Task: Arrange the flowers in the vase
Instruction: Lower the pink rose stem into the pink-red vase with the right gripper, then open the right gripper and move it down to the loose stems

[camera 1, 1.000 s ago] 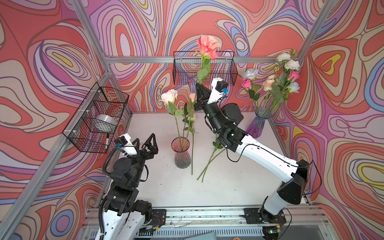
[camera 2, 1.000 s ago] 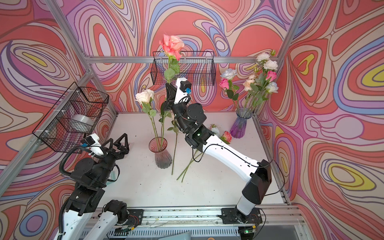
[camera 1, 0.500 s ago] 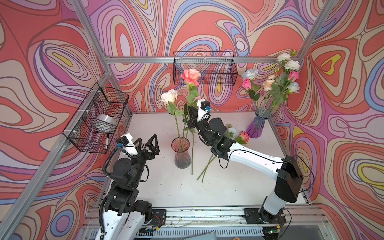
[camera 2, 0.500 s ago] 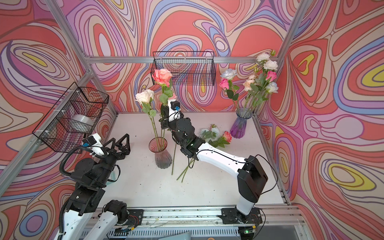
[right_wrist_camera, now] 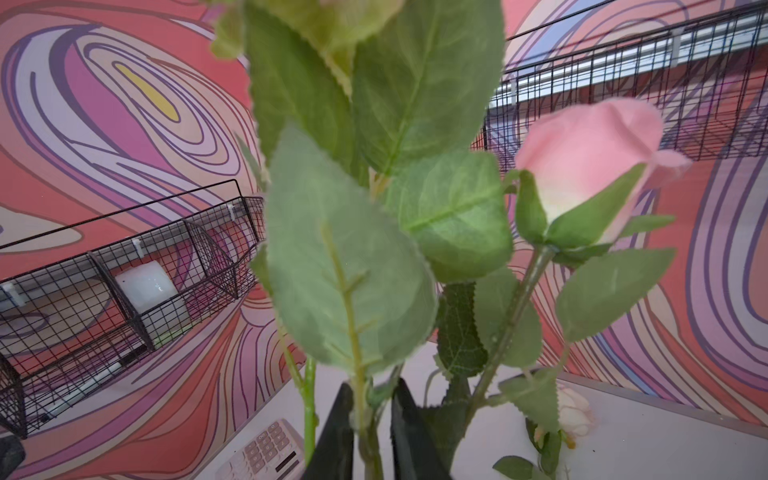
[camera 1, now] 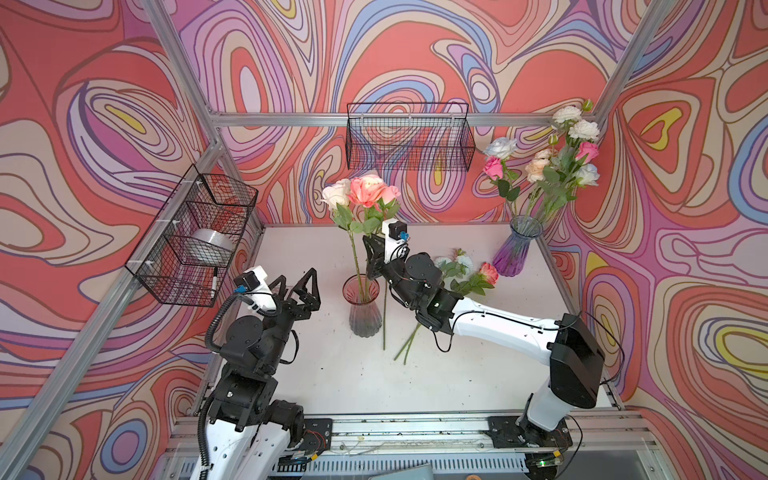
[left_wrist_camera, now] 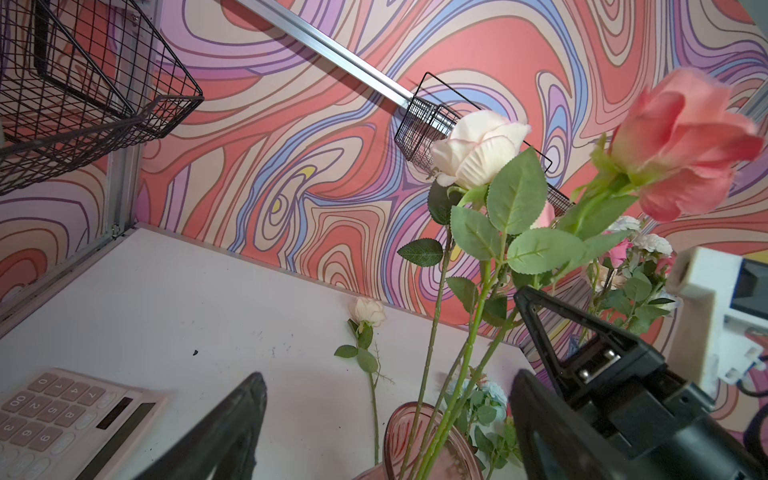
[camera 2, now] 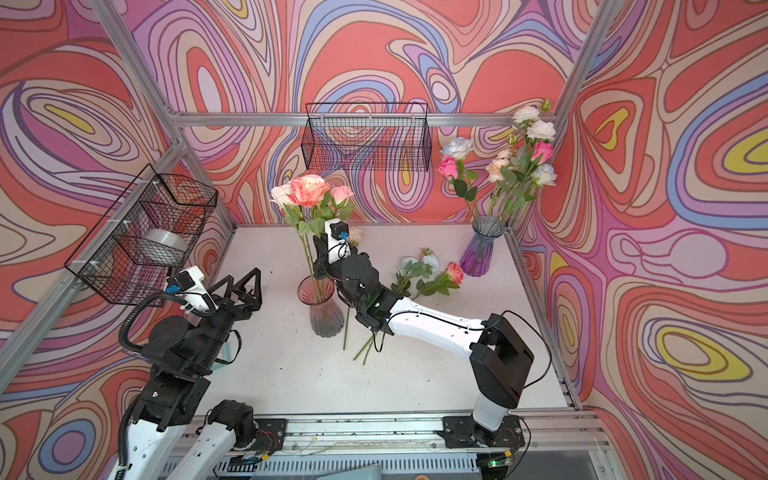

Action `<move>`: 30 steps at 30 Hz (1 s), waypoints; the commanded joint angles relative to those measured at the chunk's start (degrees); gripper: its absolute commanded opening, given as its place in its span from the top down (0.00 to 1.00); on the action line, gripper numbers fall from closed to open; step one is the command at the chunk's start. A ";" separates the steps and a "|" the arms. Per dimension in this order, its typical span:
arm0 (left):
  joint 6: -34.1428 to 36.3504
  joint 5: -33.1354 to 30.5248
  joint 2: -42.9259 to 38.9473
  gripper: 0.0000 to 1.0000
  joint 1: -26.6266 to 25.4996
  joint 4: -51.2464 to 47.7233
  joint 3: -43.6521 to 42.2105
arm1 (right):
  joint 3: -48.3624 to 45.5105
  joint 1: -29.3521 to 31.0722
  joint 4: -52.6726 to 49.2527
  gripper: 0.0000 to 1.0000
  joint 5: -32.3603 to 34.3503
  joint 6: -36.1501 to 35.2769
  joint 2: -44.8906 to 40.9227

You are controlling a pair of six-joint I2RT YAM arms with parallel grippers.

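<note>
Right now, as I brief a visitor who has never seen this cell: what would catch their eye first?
The swirling red, pink and purple walls hit first, all round the table. Mid-table, the coral rose stands tallest above the pink glass vase, its stem between the fingers of the right gripper. In the far right corner, a purple vase holds a mixed bouquet.

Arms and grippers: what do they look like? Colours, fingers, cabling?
Both arms: white link shells, black joints. Left gripper and right gripper: black hollow triangular fingers, white camera block with blue connector behind each. Left arm carries a black corrugated hose; right arm thin black wires.
</note>
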 commanded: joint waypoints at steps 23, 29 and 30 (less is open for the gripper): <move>-1.80 12.32 2.44 0.10 -0.12 6.11 -0.49 | -12.26 2.34 -10.63 0.70 7.80 6.45 -17.62; -3.26 24.11 3.68 0.15 -0.17 12.41 -1.38 | -17.01 2.30 -15.93 0.72 13.13 7.68 -22.89; -3.83 26.12 3.99 0.16 -0.17 13.45 -1.46 | -18.01 2.26 -16.73 0.72 14.44 7.86 -23.77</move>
